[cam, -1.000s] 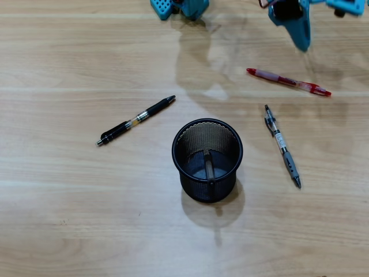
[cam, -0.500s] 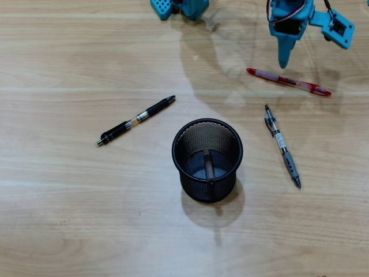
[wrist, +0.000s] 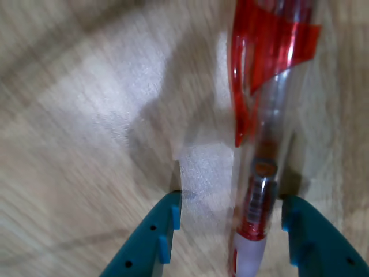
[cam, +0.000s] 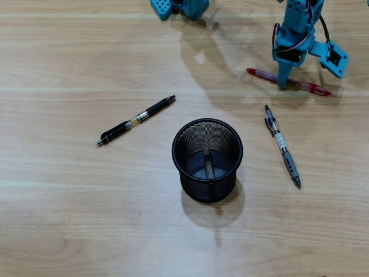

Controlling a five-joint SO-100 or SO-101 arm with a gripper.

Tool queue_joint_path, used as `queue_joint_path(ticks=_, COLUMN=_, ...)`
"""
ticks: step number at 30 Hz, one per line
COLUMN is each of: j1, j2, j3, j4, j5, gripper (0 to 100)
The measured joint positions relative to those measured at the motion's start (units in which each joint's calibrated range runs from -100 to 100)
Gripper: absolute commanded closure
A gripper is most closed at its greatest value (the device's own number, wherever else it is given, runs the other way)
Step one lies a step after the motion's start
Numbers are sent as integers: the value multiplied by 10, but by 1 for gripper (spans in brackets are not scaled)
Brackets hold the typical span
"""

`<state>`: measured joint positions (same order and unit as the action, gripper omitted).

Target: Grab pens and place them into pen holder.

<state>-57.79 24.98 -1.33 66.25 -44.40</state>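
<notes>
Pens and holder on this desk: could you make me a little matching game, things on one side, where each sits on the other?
Things:
1. red pen
2. black pen
3. grey-grip pen
4. mesh pen holder

Places in the overhead view:
A. left of the holder
B. middle of the table
C. between the gripper fingers
D. right of the holder

Pairs: 1-C, 2-A, 3-D, 4-B

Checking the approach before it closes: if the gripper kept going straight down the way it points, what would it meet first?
Most likely the red transparent pen, lying between the open fingers of the teal gripper; the light wooden table is right beneath. Depth is unclear.
</notes>
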Motion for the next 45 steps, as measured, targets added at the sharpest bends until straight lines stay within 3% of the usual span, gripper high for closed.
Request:
queue_joint_path(ticks=4, j1=0, j2=11, j3=-10, j4=-3, j5=-18, gripper=81)
queue_joint_path(ticks=10, j1=5, j2=15, j3=-13, j4=-3, j5=-28, gripper=98)
queue_joint_path(ticks=28, j1=10, j2=-37, j3=-11, j4=-2, j5=-28, gripper=98)
queue_joint_path(ticks=38, j1=115, j2=-223, j3=-10, j4=173, j5=-27, gripper=98)
queue_joint_path(ticks=45, j1=241, j2=-359, j3=0, j4=211, j5=26, gripper=98)
